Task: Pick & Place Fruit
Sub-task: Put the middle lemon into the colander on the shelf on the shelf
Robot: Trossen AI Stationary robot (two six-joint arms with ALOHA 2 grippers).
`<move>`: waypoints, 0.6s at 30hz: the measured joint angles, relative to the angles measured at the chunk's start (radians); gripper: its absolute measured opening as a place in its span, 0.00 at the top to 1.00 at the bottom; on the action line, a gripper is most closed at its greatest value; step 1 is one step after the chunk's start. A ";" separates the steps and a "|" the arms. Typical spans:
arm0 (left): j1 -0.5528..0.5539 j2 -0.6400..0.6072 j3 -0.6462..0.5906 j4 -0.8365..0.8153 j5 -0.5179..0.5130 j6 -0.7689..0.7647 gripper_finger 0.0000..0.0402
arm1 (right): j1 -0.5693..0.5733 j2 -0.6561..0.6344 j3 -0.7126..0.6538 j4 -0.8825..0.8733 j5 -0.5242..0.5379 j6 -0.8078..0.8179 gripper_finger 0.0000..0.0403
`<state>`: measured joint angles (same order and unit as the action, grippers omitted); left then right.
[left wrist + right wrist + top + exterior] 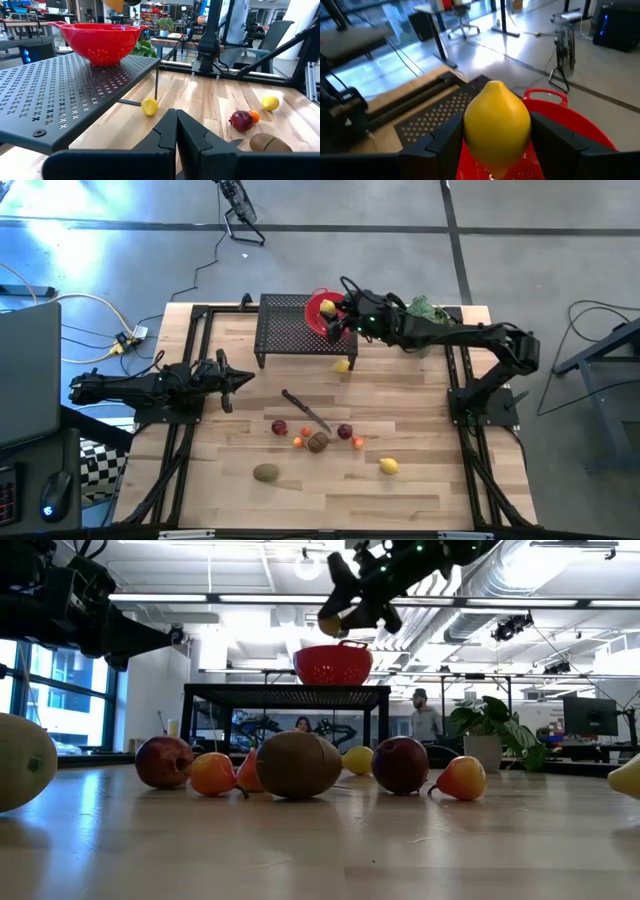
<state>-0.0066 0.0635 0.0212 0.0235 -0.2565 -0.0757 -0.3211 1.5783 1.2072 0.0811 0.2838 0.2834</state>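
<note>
Right gripper (497, 145) clamps a lemon (497, 125) between its two dark fingers (447, 142), the jaws spread wide to the fruit's girth; in the right wrist view the lemon's long axis runs along the gap between the fingers, its pointed nipple end facing away from the wrist. Gripper and lemon hang directly above the red colander (320, 310), which stands on the black perforated rack (290, 330) at the table's far edge; in the low view the held lemon (332, 624) is clear of the colander's rim (333, 648). A second lemon (343, 365) lies on the wooden table (420, 480) just in front of the rack. Nearer the middle lie the knife (305, 410), two dark red fruits (279, 427) (345, 431), a brown kiwi (318, 442) and small orange pieces (298, 442) (358, 443), close together. A greener kiwi (266, 472) and a third lemon (389, 466) lie apart toward the near edge, both with long axes roughly across the table. A leafy green bunch (425, 308) sits beside the rack under the right arm. Left gripper (240, 380) waits at the table's left side, fingers (192, 135) pressed together and holding nothing.
</note>
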 joint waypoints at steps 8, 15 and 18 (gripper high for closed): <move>0.000 0.000 0.000 0.000 0.000 0.000 1.00 | -0.027 0.079 0.188 -0.277 -0.022 -0.028 0.50; 0.000 0.000 0.000 0.000 0.000 0.000 1.00 | -0.050 0.098 0.240 -0.391 -0.038 -0.045 0.51; 0.000 0.000 0.000 0.000 0.000 0.000 1.00 | -0.059 0.098 0.240 -0.406 -0.048 -0.045 0.50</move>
<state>-0.0065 0.0635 0.0212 0.0235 -0.2563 -0.0757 -0.3799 1.6760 1.4471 -0.3247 0.2358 0.2386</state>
